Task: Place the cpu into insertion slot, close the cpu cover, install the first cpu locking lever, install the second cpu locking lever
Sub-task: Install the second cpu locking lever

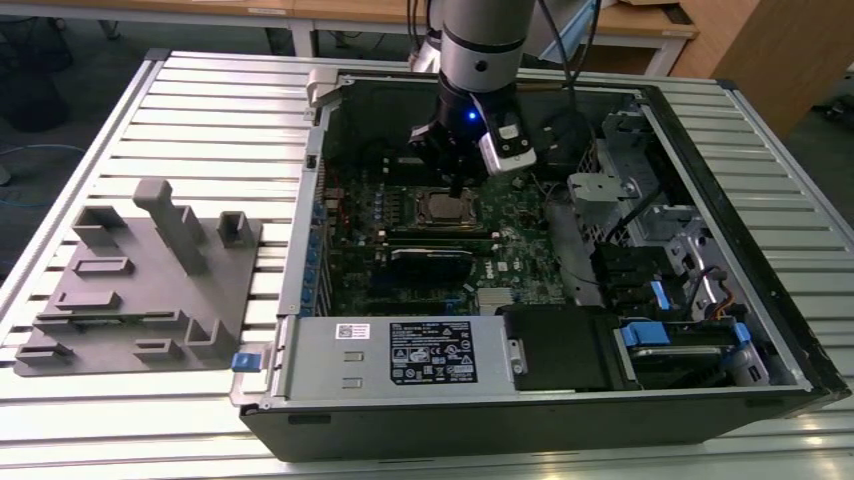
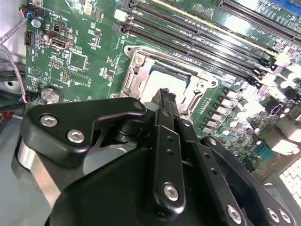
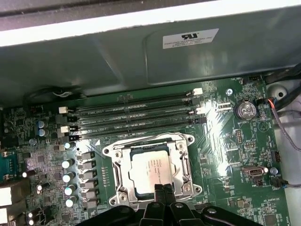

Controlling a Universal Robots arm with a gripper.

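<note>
An open computer case (image 1: 747, 250) lies on the slatted table (image 1: 200, 110), with the green board (image 1: 360, 250) inside it. The cpu (image 3: 149, 170) sits in the insertion slot (image 3: 126, 188), its silvery top printed with small text, and the cpu cover (image 3: 183, 162) lies closed around it. The end effector (image 3: 163, 189) hangs at the chip's 6 o'clock edge in the first wrist view, fingers together, holding nothing. Long black slots (image 3: 136, 115) run at 12 o'clock, close by. A grey fixture (image 1: 140, 280) rests well apart, at the case's 9 o'clock in the exterior view.
</note>
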